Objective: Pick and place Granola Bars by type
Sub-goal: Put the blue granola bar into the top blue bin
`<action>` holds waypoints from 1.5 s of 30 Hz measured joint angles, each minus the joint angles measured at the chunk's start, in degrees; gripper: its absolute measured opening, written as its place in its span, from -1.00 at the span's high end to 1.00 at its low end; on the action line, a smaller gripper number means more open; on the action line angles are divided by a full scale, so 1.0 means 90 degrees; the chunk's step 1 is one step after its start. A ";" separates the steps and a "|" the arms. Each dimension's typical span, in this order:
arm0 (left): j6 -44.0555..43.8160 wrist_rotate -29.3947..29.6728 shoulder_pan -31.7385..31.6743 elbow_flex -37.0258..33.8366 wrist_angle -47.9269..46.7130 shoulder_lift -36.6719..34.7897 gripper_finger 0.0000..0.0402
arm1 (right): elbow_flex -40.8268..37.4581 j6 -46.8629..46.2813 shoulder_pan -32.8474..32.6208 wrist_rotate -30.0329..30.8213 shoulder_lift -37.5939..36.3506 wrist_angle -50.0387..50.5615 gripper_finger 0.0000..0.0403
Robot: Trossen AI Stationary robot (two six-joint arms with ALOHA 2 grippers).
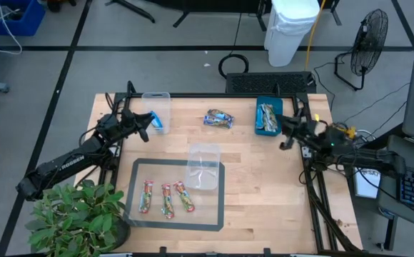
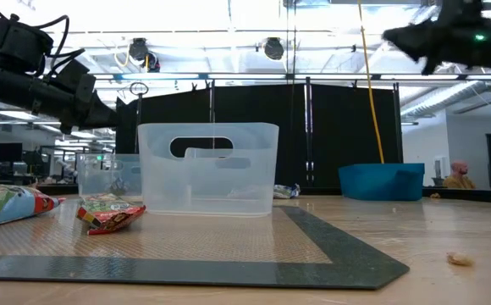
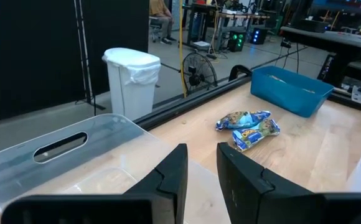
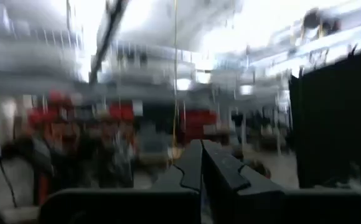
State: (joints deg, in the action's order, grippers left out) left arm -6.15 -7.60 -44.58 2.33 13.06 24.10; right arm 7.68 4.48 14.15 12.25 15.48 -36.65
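Three red-and-green bars (image 1: 165,198) lie side by side on the dark mat (image 1: 139,214) at the near left. Two blue-wrapped bars (image 1: 219,119) lie on the bare wood at the far middle, also seen in the left wrist view (image 3: 249,127). Tan-gold bars lie in the teal tray (image 1: 258,121) at the far right. My left gripper (image 3: 202,168) hovers level over a clear tub (image 1: 155,100) at the far left, its fingers a little apart with nothing between them. A blue bar (image 1: 159,122) lies just past its fingertips. My right gripper (image 1: 287,137) is shut and raised near the tray, touching nothing.
A second clear tub (image 1: 203,165) stands on the mat's far right corner, shown mid-picture in the low view (image 2: 207,168). A potted plant (image 1: 78,218) crowds the near left corner. Bare wood lies between the mat and the table's right edge.
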 joint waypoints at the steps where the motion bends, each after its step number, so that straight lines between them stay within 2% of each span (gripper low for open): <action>1: 0.0000 0.0000 0.0000 0.0000 0.0000 0.0000 0.55 | 0.0338 0.0073 0.0000 -0.0005 0.0348 0.0222 0.98; 3: 0.0002 0.0000 0.0000 0.0000 -0.0001 0.0000 0.55 | 0.1175 0.0173 0.0000 0.0095 0.1221 0.0878 0.98; 7: 0.0029 0.0002 -0.0002 0.0000 -0.0001 0.0000 0.55 | 0.2919 0.0585 0.0173 0.0964 0.3456 0.2832 0.98; 9: 0.0029 0.0002 -0.0002 0.0000 0.0000 0.0000 0.55 | 0.3687 0.0767 0.0426 0.1090 0.4558 0.3625 0.98; 12: 0.0007 0.0004 0.0000 0.0000 -0.0045 0.0000 0.55 | 0.4396 0.0821 0.0887 0.0737 0.5960 0.4369 0.98; 17: 0.0004 0.0005 -0.0002 0.0000 -0.0114 0.0000 0.55 | 0.4595 0.0913 0.1379 -0.0209 0.7571 0.4101 0.98; 24: 0.0007 0.0005 0.0000 0.0000 -0.0112 0.0000 0.55 | 0.4608 0.0727 0.1581 -0.0221 0.8434 0.3663 0.91; 26: 0.0007 0.0007 0.0000 0.0000 -0.0114 0.0000 0.55 | 0.4608 0.0730 0.1596 -0.0309 0.8535 0.3659 0.81; 30: 0.0013 0.0007 0.0000 0.0000 -0.0114 0.0000 0.55 | 0.4612 0.0515 0.1590 -0.0892 0.8735 0.3402 0.49; 33: 0.0031 0.0007 -0.0002 0.0000 -0.0114 0.0000 0.55 | 0.4612 0.0474 0.1583 -0.0889 0.8937 0.3220 0.27; 36: 0.0034 0.0010 -0.0002 0.0000 -0.0114 0.0000 0.55 | 0.4612 0.0413 0.1588 -0.0887 0.9182 0.3088 0.14; 41: 0.0051 0.0010 -0.0002 0.0000 -0.0117 0.0000 0.55 | 0.4612 0.0415 0.1586 -0.0883 0.9551 0.2728 0.10; 45: 0.0051 0.0010 0.0000 0.0000 -0.0118 0.0000 0.55 | 0.4615 0.0443 0.1603 -0.0882 0.9677 0.2571 0.16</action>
State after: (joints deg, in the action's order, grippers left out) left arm -5.69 -7.51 -44.58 2.33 11.99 24.10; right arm 49.21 8.47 28.58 4.32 102.57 -13.51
